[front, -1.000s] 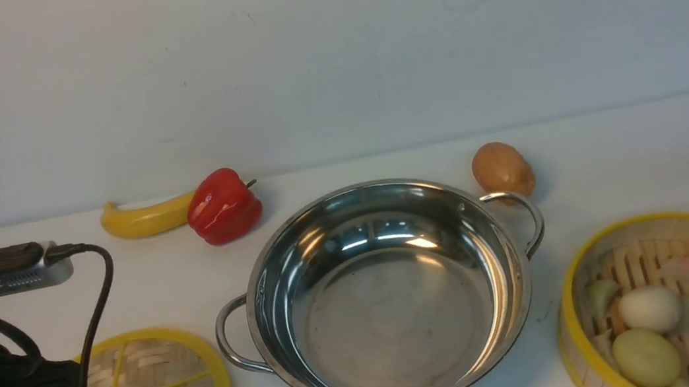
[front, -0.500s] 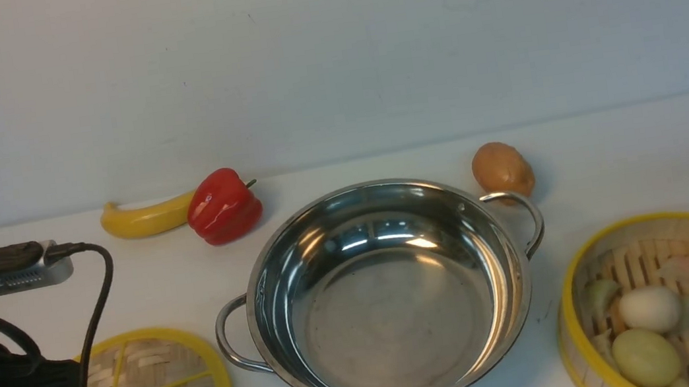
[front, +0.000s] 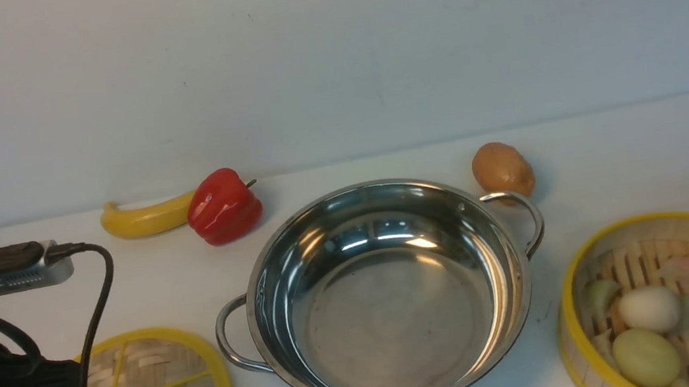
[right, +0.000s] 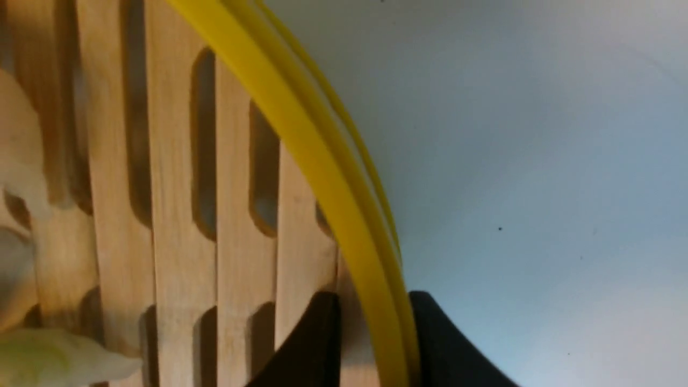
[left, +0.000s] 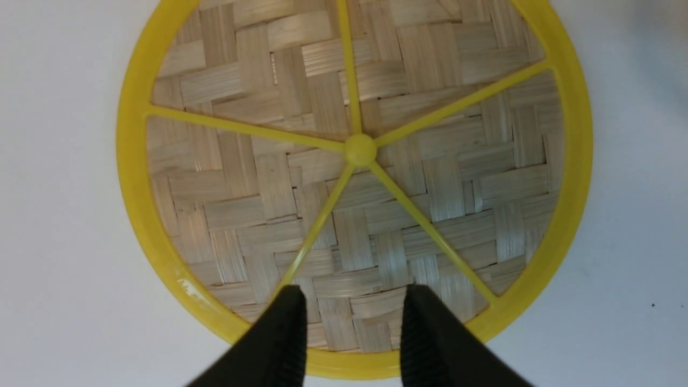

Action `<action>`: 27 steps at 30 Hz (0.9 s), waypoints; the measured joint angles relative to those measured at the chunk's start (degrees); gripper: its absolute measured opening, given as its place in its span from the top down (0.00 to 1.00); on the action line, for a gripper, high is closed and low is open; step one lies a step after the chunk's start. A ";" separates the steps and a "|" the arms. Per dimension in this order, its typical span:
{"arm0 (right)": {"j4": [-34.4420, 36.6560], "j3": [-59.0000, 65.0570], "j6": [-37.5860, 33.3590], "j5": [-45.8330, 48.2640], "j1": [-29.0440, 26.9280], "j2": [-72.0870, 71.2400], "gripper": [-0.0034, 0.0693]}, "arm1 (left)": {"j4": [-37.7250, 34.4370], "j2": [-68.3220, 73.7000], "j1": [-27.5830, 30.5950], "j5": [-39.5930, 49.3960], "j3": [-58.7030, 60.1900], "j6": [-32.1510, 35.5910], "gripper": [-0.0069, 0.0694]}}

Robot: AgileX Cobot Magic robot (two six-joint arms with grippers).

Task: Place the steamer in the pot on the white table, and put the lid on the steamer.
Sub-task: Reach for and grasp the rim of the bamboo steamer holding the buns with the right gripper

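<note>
Bare table (front: 533, 362) btwn steamer (front: 643, 264) & pot (front: 389, 307); potato (front: 502, 170) just behind pot

No readable text, label, brand, number or sign is appearing on anything in these views.
</note>
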 joint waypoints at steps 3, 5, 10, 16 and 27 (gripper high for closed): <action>-0.79 -0.19 0.00 0.44 0.00 0.00 0.89 | 0.00 0.00 0.00 0.00 0.00 0.00 0.59; -1.19 -0.24 0.05 0.91 0.00 0.00 0.88 | 0.00 0.00 0.00 0.00 0.00 0.00 0.59; -1.93 -0.29 0.95 2.47 0.00 0.02 0.88 | 0.00 0.00 0.00 0.00 0.00 0.00 0.59; -2.80 -0.29 1.38 5.21 0.00 0.02 0.88 | 0.00 0.00 0.00 0.00 0.00 0.05 0.59; -4.05 -1.95 0.84 11.28 -7.82 -6.28 0.88 | 0.00 0.00 0.00 0.00 0.00 0.10 0.59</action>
